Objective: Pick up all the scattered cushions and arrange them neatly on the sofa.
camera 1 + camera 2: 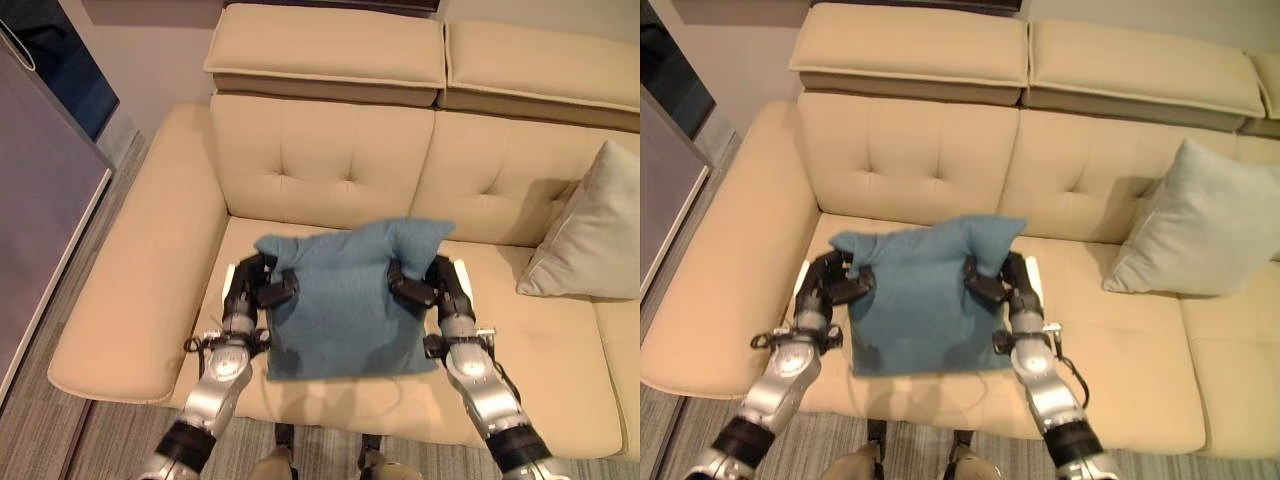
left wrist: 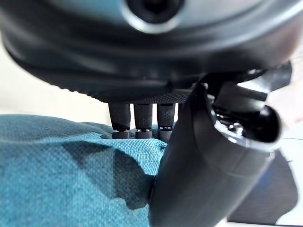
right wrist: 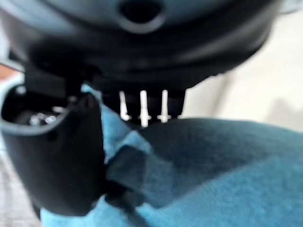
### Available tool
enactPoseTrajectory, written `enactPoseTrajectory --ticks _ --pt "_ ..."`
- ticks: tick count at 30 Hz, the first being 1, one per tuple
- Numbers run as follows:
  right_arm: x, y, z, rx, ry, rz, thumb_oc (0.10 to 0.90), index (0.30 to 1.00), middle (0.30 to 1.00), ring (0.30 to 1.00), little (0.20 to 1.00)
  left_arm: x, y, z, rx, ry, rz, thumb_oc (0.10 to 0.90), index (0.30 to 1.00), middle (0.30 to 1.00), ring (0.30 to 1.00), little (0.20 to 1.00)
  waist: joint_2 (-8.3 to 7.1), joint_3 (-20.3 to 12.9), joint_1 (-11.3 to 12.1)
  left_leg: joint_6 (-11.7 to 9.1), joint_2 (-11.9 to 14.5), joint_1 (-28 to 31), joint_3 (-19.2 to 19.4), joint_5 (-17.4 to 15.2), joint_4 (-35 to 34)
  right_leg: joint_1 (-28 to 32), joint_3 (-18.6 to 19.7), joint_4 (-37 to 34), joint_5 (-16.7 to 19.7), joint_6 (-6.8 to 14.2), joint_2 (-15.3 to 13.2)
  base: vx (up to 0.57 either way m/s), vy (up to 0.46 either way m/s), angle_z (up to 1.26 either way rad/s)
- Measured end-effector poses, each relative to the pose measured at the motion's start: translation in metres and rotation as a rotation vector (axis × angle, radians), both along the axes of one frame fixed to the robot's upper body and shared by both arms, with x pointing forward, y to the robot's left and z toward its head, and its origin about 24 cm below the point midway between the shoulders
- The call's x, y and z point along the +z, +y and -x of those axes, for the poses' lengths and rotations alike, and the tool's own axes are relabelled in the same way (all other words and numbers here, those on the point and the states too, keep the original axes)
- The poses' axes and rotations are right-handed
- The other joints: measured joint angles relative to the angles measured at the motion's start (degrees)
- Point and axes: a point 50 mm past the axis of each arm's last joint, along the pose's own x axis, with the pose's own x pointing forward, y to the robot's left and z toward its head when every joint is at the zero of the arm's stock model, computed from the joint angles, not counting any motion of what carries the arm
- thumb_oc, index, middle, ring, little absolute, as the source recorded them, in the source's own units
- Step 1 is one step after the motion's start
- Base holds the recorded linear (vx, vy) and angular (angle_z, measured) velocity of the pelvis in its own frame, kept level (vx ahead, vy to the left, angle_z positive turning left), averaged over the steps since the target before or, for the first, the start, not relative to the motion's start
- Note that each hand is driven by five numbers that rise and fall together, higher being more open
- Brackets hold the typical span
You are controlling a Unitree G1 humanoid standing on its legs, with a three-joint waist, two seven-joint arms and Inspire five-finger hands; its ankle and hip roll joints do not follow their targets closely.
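Note:
A blue cushion (image 1: 345,300) hangs over the left seat of the beige sofa (image 1: 320,160), held up by both hands. My left hand (image 1: 258,285) is shut on its left edge, thumb over the front face and fingers behind. At the right edge my right hand (image 1: 430,285) grips the same way. In the left wrist view the thumb (image 2: 199,175) presses into the blue cloth (image 2: 61,170). The right wrist view has the thumb (image 3: 57,161) pinching a fold of the cushion (image 3: 213,170). A pale grey cushion (image 1: 590,230) leans upright against the sofa back to the right.
The sofa's wide left armrest (image 1: 140,270) lies beside my left arm. A dark cabinet (image 1: 40,180) stands on the floor at the far left. The seat to the right of the blue cushion (image 1: 1110,350) is bare up to the grey cushion.

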Motion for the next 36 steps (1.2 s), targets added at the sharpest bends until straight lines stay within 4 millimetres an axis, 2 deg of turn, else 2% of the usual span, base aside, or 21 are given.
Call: enactPoseTrajectory --ticks 5,9,11,15,21,23,24,25,26,32,36 --pt "0.059 0.002 -0.027 -0.052 -0.199 0.021 0.4 0.3 0.3 0.3 0.3 0.063 -0.007 -0.025 0.032 -0.223 -0.004 0.4 0.3 0.3 0.3 0.3 1.44 0.7 0.7 -0.1 -0.2 -1.2 0.0 0.2 0.0 -1.1 -0.2 0.0 0.1 -0.1 0.1 -0.08 0.002 0.03" --pt "0.119 0.0 -0.047 -0.135 -0.38 0.068 0.4 0.3 0.3 0.3 0.3 0.124 -0.02 -0.048 0.058 -0.408 -0.012 0.4 0.3 0.3 0.3 0.3 1.9 1.1 1.0 -0.1 -0.4 -7.0 -0.6 1.4 0.0 -6.5 -0.5 0.1 1.1 -0.2 0.1 -0.06 0.007 0.06" --pt "0.122 -0.002 -0.049 -0.161 -0.397 0.071 0.4 0.3 0.3 0.3 0.3 0.126 -0.023 -0.05 0.058 -0.416 -0.018 0.4 0.3 0.3 0.3 0.3 1.9 1.1 0.9 -0.1 -0.5 -7.5 -0.7 1.4 0.0 -7.0 -0.4 0.0 1.1 -0.2 -0.1 0.0 0.019 0.06" --pt "0.115 -0.009 -0.054 -0.195 -0.362 0.113 0.4 0.3 0.3 0.3 0.3 0.116 -0.027 -0.056 0.052 -0.367 -0.063 0.4 0.3 0.3 0.3 0.3 1.89 1.2 0.4 -0.1 -0.5 -10.1 -0.8 1.4 0.0 -9.4 -0.1 0.1 1.1 -0.1 -0.1 0.01 0.01 0.03" --pt "0.078 -0.006 -0.052 -0.181 -0.247 0.135 0.4 0.3 0.3 0.3 0.3 0.084 -0.023 -0.052 0.058 -0.273 -0.063 0.4 0.3 0.3 0.3 0.3 1.7 1.4 -0.5 -0.1 -0.5 -10.8 -0.4 1.4 0.0 -10.3 0.1 0.1 1.1 -0.1 -0.2 0.0 0.005 -0.01" --pt "0.073 0.003 -0.052 -0.163 -0.237 0.108 0.48 0.42 0.42 0.42 0.42 0.083 -0.02 -0.051 0.068 -0.274 -0.056 0.4 0.3 0.3 0.3 0.3 1.09 1.8 -0.9 -0.1 -0.5 -10.1 0.1 1.4 0.0 -9.9 0.8 0.1 1.1 -0.1 -0.2 0.0 0.015 -0.11" --pt "0.072 0.005 -0.052 -0.162 -0.234 0.099 0.591 0.587 0.587 0.587 0.587 0.083 -0.018 -0.051 0.074 -0.272 -0.051 0.455 0.382 0.382 0.382 0.382 0.92 1.9 -1.0 -0.1 -0.5 -9.6 0.1 1.4 0.0 -9.5 1.0 0.1 1.1 -0.1 -0.2 0.0 -0.001 -0.08" --pt "0.071 0.005 -0.052 -0.162 -0.233 0.1 0.8 0.9 0.9 0.9 0.9 0.083 -0.018 -0.051 0.075 -0.272 -0.052 0.69 0.735 0.735 0.735 0.735 0.92 1.9 -1.0 -0.1 -0.5 -9.3 0.1 1.4 0.0 -9.1 1.0 0.1 1.1 -0.1 -0.2 0.0 0.0 0.0" --pt "0.069 0.005 -0.052 -0.162 -0.227 0.097 0.8 0.9 0.9 0.9 0.9 0.082 -0.018 -0.051 0.073 -0.271 -0.055 0.8 0.9 0.9 0.9 0.9 0.9 1.9 -1.1 -0.1 -0.4 -9.1 0.1 1.4 0.0 -8.9 1.0 0.1 1.1 -0.1 -0.2 0.0 0.0 0.0" --pt "0.065 -0.002 -0.053 -0.186 -0.206 0.1 0.8 0.9 0.9 0.9 0.9 0.078 -0.01 -0.053 0.087 -0.26 -0.125 0.8 0.9 0.9 0.9 0.9 0.9 1.9 -1.1 -0.1 -0.4 -8.6 0.0 1.4 0.0 -8.2 0.9 0.1 1.1 -0.1 -0.2 -0.01 -0.003 0.02" --pt "0.075 -0.022 -0.062 -0.235 -0.185 0.178 0.8 0.9 0.9 0.9 0.9 0.08 0.01 -0.062 0.091 -0.232 -0.243 0.8 0.9 0.9 0.9 0.9 0.91 1.9 -0.9 -0.1 -0.5 -8.7 -0.5 1.4 0.0 -8.0 0.7 0.0 0.8 0.3 -0.1 -0.03 -0.008 0.06"
